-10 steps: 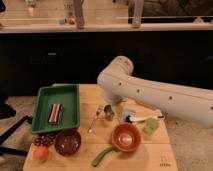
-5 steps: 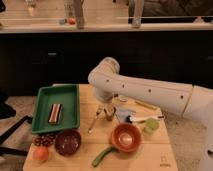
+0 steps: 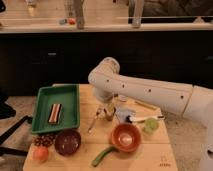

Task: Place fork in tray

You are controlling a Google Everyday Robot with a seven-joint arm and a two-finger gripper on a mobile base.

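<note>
White robot arm is reaching in from the right, bending at the elbow and pointing down over the light wooden table. Its gripper is hanging over the table near its middle, claw standing wide and holding nothing.

The small slender silver metal fork is lying flat on the wood, running diagonally. Its upper end is just beside the gripper's left side; can't tell if they are touching. The fork is sitting outside the tray, between it and the round orange bowl.

The large shallow rectangular green plastic tray is sitting on the left of the table, holding a striped brown bar-shaped item.

- A round maroon bowl is sitting just in front of the tray.
- A dark red bunch is lying left of the maroon bowl.
- An orange round fruit is sitting at the front-left corner.
- A green-handled utensil is lying in front of the orange bowl.
- A white-handled black-tipped utensil is lying right of the gripper.
- A small light green cup is standing just beneath the white-handled utensil.
</note>
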